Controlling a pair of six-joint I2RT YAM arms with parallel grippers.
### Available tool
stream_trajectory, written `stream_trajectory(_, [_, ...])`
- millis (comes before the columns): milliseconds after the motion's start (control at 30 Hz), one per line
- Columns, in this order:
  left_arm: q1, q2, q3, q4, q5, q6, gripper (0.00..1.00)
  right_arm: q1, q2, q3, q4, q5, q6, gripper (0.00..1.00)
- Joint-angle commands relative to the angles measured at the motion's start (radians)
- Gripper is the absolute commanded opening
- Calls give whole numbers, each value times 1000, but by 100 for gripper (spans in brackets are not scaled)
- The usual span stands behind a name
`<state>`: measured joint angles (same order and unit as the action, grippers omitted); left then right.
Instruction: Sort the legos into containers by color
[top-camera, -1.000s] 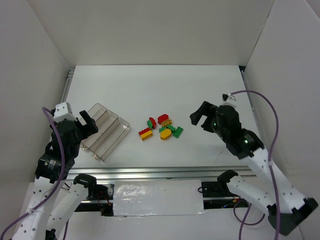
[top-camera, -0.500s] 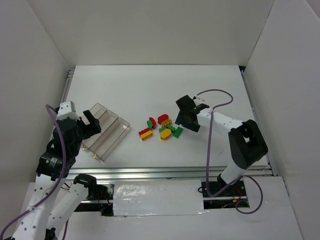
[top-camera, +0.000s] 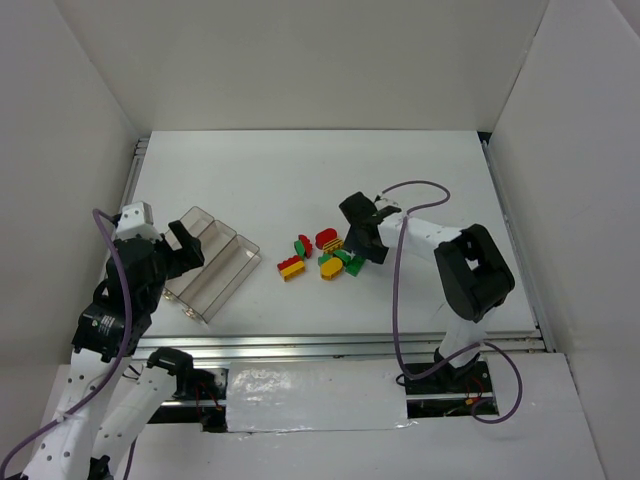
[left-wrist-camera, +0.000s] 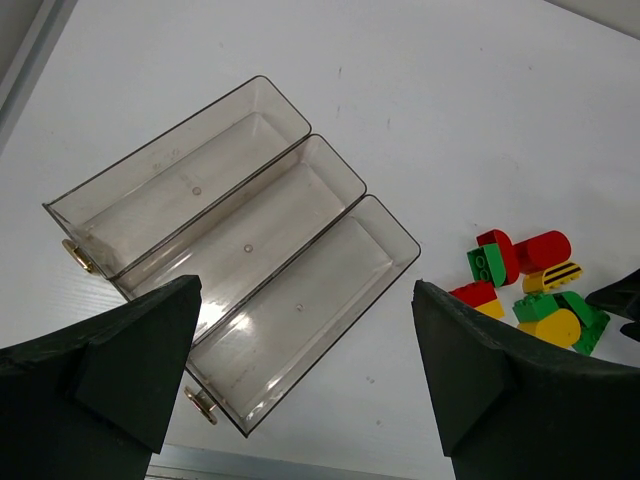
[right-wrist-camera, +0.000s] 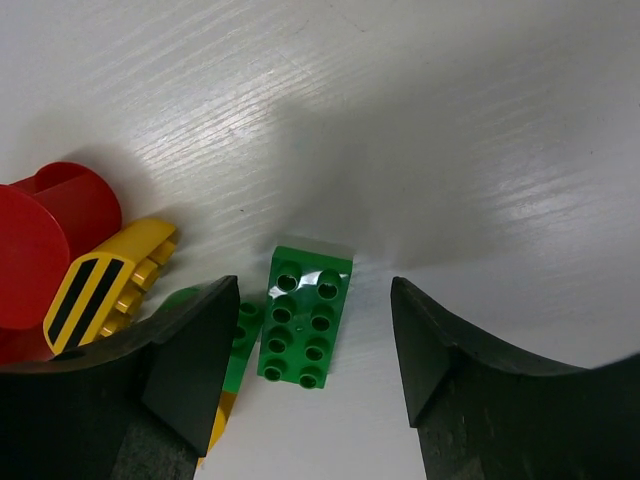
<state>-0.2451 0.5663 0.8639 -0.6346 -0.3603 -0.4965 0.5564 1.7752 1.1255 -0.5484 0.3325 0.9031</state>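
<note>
The legos (top-camera: 325, 256) lie in a loose pile of red, yellow and green pieces at the table's middle. My right gripper (top-camera: 360, 250) is down at the pile's right end. In the right wrist view its jaws (right-wrist-camera: 315, 350) are open and straddle a green studded brick (right-wrist-camera: 305, 318) that lies flat. The left finger is close to the brick and the right finger stands apart from it. The clear three-compartment containers (top-camera: 210, 262) sit at the left, with nothing in them (left-wrist-camera: 240, 250). My left gripper (top-camera: 180, 245) hovers wide open over their near end (left-wrist-camera: 305, 380).
A red cylinder (right-wrist-camera: 45, 235) and a yellow brick with black stripes (right-wrist-camera: 105, 280) lie just left of the green brick. White walls enclose the table on three sides. A metal rail (top-camera: 340, 345) runs along the near edge.
My right arm swung in from the right and came down over the pile's right end, its jaws narrowing around the green brick. The left arm barely moved.
</note>
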Motion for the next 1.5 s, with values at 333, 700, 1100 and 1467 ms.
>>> stream_trajectory(333, [-16, -13, 3, 35, -3, 21, 100, 8, 55, -50, -2, 20, 17, 54])
stream_trajectory(700, [-17, -2, 4, 36, 0, 22, 100, 8, -6, -127, 54, 10, 16, 37])
stream_trajectory(1100, [-16, 66, 12, 102, 341, -14, 100, 23, -313, -185, 30, 59, 13, 0])
stream_trajectory(1467, [-396, 366, -172, 802, 680, -294, 99, 181, -583, -110, -44, 109, 86, 0])
